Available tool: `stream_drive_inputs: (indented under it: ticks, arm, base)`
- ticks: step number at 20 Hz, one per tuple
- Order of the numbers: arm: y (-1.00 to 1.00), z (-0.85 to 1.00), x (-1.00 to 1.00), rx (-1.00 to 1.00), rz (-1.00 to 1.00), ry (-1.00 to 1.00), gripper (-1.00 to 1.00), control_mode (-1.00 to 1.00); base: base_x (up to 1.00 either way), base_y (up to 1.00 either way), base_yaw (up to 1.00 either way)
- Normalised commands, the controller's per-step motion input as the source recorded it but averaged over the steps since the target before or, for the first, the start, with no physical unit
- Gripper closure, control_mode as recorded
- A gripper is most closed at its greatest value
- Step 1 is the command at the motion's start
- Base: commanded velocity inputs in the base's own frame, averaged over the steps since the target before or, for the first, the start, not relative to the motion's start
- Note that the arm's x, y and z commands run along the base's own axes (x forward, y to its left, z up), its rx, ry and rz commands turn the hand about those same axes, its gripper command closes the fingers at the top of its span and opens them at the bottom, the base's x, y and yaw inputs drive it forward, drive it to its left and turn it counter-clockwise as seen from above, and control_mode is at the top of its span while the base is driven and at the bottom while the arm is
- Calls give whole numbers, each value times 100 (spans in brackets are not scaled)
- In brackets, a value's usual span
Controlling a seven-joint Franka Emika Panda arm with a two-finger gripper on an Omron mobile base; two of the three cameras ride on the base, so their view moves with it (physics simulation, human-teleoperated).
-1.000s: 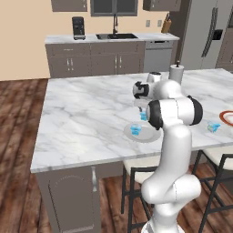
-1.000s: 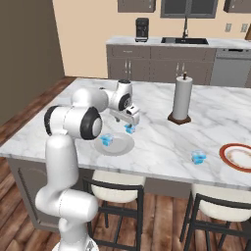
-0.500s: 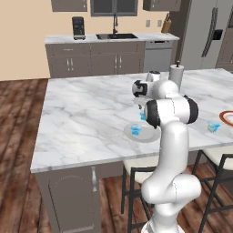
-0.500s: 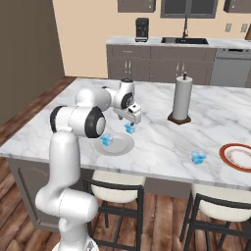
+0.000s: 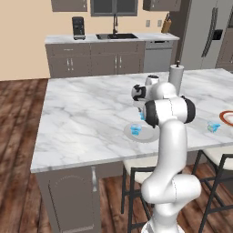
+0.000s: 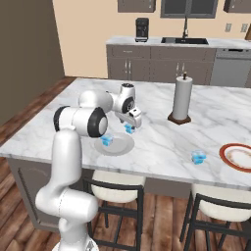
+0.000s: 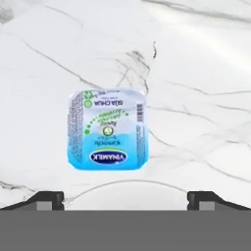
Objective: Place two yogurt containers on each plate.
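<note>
Hand (image 7: 125, 198) wide open, holding nothing, over yogurt cup (image 7: 108, 129) on tabletop (image 7: 196, 73), just beside grey plate (image 6: 117, 146) w/ one cup (image 6: 106, 141).

- The table (image 5: 82, 113) is a white marble island with grey veins, on a grey cabinet base (image 5: 68, 195).
- The floor (image 5: 18, 136) is dark reddish wood planks.
- Dark-framed stools (image 6: 215, 215) with pale seats stand under the near edge.
- Along the peach back wall (image 5: 27, 41) run grey cabinets (image 5: 91, 63) under a pale top, with a sink (image 5: 113, 35) and tap, a black coffee maker (image 5: 78, 27) and a dishwasher (image 5: 157, 57).
- A steel fridge (image 5: 207, 34) stands at the right.
- A paper-towel holder (image 6: 181, 100) stands upright on the table.
- A dark window (image 6: 188, 7) sits above the sink.
</note>
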Motion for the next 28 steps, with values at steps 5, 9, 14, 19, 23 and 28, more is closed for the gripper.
stream_drive_inputs:
  ticks: [5,9,14,19,23,28]
  arm:
    - [0,-9,34,0,0,0,-100,-100]
    - [0,-12,33,0,0,0,-100,-100]
    - [-7,-13,22,0,-1,0,-100,-100]
    - [-24,-9,3,0,-2,0,-100,-100]
    - [-3,-14,0,0,-1,0,-100,-100]
    - [0,-11,0,0,0,0,-100,-100]
  base:
    - [0,0,0]
    - [0,0,0]
    - [0,0,0]
    - [0,0,0]
    - [0,0,0]
    - [0,0,0]
